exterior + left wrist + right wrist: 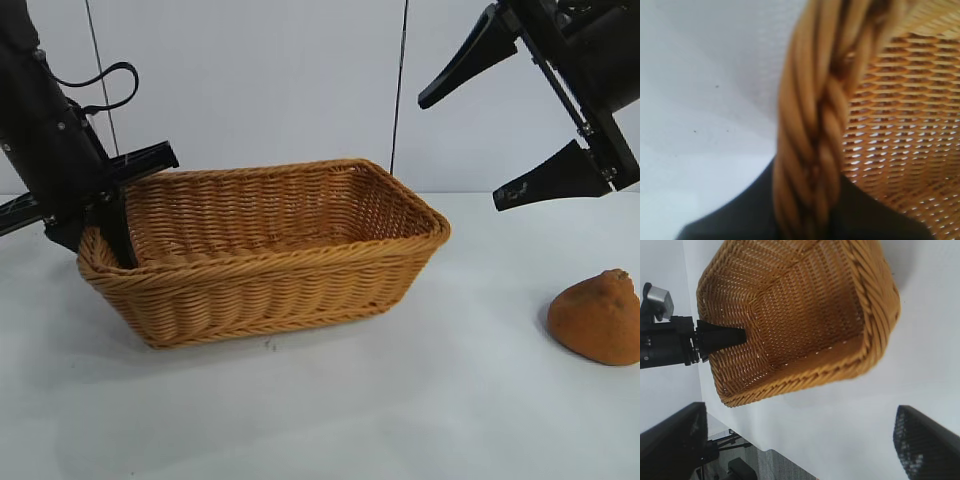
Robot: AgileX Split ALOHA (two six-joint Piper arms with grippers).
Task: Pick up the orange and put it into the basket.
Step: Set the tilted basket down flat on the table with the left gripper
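Note:
The orange (600, 316) lies on the white table at the far right, dull orange-brown with a knob on top. The wicker basket (330, 275) stands left of centre. My left gripper (112, 238) is shut on the basket's left braided rim (810, 150), one finger inside and one outside. My right gripper (478, 140) hangs wide open and empty, high above the table, up and left of the orange. The right wrist view shows the basket (875, 300) and the left gripper's finger (722, 336) inside it; the orange is out of that view.
The white table (400, 400) has open room in front of the basket and between the basket and the orange. A white wall stands behind. The table's edge and a stand below it show in the right wrist view (735, 440).

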